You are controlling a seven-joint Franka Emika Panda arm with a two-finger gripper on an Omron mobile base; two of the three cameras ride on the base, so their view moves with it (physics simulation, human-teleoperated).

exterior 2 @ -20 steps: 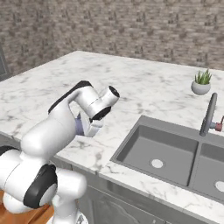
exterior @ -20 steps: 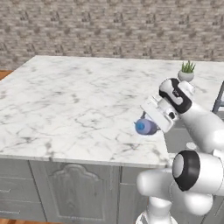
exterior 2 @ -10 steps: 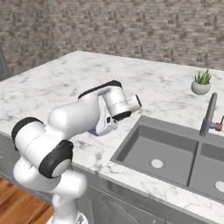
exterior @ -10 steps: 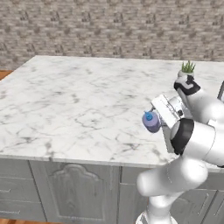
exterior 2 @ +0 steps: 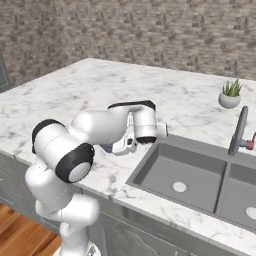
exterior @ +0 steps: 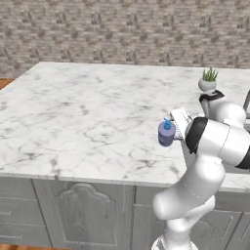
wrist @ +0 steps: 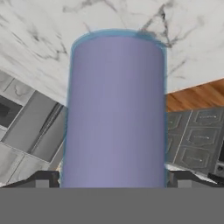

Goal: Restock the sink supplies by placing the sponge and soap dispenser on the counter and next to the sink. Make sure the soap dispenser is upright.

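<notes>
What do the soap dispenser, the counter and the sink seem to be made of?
Soap dispenser: probably plastic, matte; its lavender body is smooth and evenly coloured, without reflections.
Counter: looks like polished white marble, by its grey veining.
Sink: seems to be brushed metal or grey composite; it is evenly grey and dull, so the look leaves this open.

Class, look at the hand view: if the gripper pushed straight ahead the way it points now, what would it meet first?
The soap dispenser, already between the gripper's jaws. Beyond it lies the counter, though depth there is unclear.

White marble counter (exterior: pixel 73 117) bears a potted plant (exterior: pixel 208 81).
</notes>
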